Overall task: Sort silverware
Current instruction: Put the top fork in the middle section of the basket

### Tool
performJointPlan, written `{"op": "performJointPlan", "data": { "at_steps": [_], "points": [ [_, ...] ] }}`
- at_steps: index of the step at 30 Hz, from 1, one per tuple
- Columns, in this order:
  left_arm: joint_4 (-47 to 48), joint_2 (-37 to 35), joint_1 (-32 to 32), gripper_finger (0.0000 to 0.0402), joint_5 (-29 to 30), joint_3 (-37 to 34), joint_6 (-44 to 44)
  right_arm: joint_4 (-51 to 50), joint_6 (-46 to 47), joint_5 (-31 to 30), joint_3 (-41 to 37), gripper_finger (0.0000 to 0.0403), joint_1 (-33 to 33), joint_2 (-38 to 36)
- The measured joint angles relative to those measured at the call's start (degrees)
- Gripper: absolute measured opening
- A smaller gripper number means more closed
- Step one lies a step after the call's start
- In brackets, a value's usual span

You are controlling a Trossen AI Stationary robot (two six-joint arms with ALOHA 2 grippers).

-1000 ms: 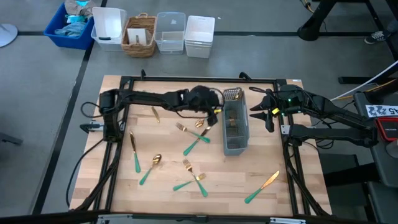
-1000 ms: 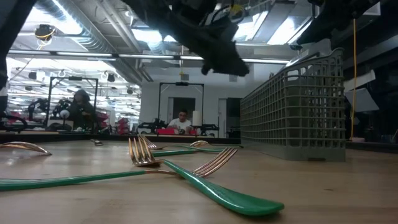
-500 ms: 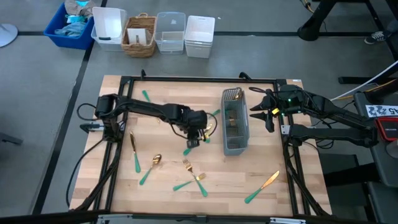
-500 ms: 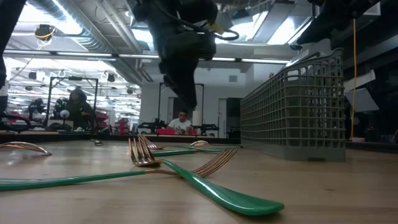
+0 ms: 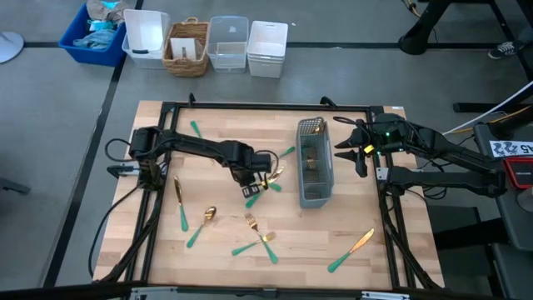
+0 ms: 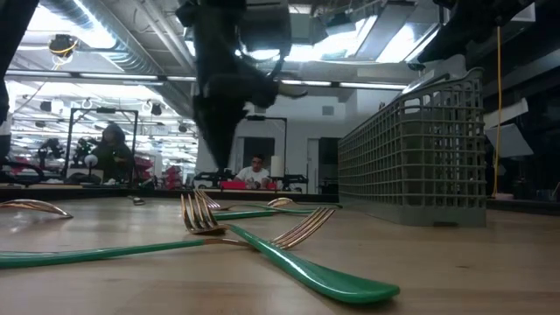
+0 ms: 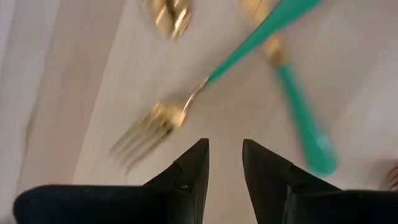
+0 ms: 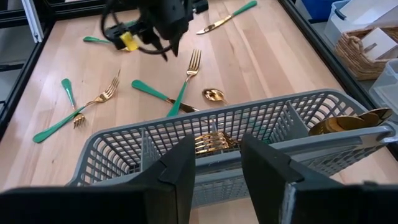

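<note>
The silverware, gold heads on teal handles, lies scattered on the wooden table. My left gripper (image 5: 254, 190) (image 7: 224, 149) is open and empty, pointing down over crossed pieces beside the grey mesh caddy (image 5: 316, 197). A fork (image 7: 155, 124) lies flat just ahead of its fingertips, and a second teal handle (image 7: 305, 118) crosses beside it. My right gripper (image 5: 351, 155) (image 8: 214, 152) is open and hovers at the caddy's right side. Gold forks (image 8: 211, 143) and a spoon (image 8: 348, 121) sit inside the caddy.
More pieces lie flat: a spoon (image 5: 204, 221), a long piece (image 5: 178, 204), crossed forks (image 5: 260, 238), a knife (image 5: 351, 250), and a handle (image 5: 194, 127) near the far edge. Bins and a basket (image 5: 187, 46) stand on the floor beyond the table.
My left gripper has swung away from the caddy toward the table's near and left side. It has tipped to point down and lowered over the crossed pieces. My right arm has kept still.
</note>
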State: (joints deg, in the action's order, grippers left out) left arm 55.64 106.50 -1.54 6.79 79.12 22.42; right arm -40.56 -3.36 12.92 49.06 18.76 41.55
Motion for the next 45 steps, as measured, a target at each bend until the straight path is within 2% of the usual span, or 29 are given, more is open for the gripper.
{"op": "performJointPlan", "data": {
  "at_steps": [3,10,16,19,23,27,33,39,45],
  "points": [
    [4.8,0.0,-0.9,0.0090,0.0,-0.3,2.8,0.0,0.0,0.0,0.0,0.0129,0.0,0.0],
    [6.6,-1.5,-4.0,0.0090,-0.1,-6.4,4.9,0.0,0.0,0.0,0.0,0.0129,0.0,0.0],
    [4.4,-8.2,-7.0,0.0090,-0.4,-13.4,5.4,-0.3,0.0,0.0,0.0,0.0129,0.0,0.0],
    [-1.3,-13.7,-8.3,0.0090,-1.2,-18.4,7.0,-0.3,0.0,0.0,0.0,0.0129,0.0,0.0],
    [-18.6,-20.4,-9.7,0.0090,-4.6,-27.5,10.6,-0.3,0.0,0.0,0.0,0.0129,0.0,0.0],
    [-30.7,-22.0,-9.9,0.0090,-5.0,-34.3,16.7,-0.2,0.0,0.0,0.0,0.0129,0.0,0.0],
    [-35.9,-22.0,-9.9,0.0090,-5.0,-39.3,22.6,-0.3,0.0,0.0,0.0,0.0129,0.0,0.0],
    [-43.0,-22.0,-9.9,0.0090,-5.0,-41.3,22.6,-0.3,0.0,0.0,0.0,0.0129,0.0,0.0],
    [-43.3,-22.0,-9.9,0.0090,-3.2,-41.3,22.7,-0.3,0.0,0.0,0.0,0.0129,0.0,0.0]
  ]
}}
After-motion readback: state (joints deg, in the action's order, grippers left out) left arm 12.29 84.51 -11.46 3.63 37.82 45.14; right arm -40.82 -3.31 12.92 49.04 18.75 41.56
